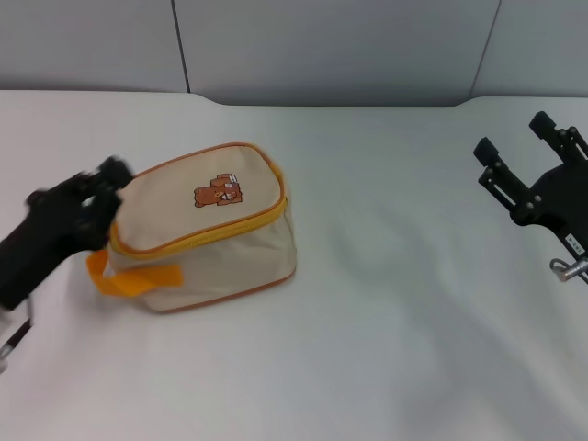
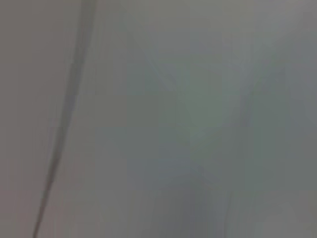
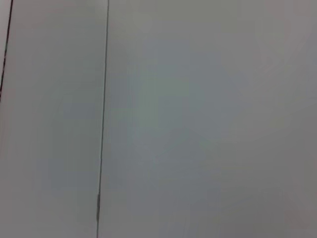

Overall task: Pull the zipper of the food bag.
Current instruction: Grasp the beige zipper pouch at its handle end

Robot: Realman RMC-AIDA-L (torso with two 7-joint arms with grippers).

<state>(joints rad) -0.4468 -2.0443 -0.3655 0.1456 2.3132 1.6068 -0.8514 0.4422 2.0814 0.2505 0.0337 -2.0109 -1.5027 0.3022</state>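
The food bag (image 1: 216, 253), beige canvas with orange piping and a brown bear picture on its lid, lies on the white table left of centre in the head view. Its zipper track (image 1: 220, 231) runs under the lid edge; the silver pull tab does not show. An orange strap (image 1: 138, 278) hangs at the bag's near left side. My left gripper (image 1: 99, 197) is blurred and sits right at the bag's left end. My right gripper (image 1: 514, 138) hovers far to the right, open and empty. Both wrist views show only grey wall panels.
The white table (image 1: 395, 312) stretches around the bag. A grey panelled wall (image 1: 331, 46) stands behind the table's far edge.
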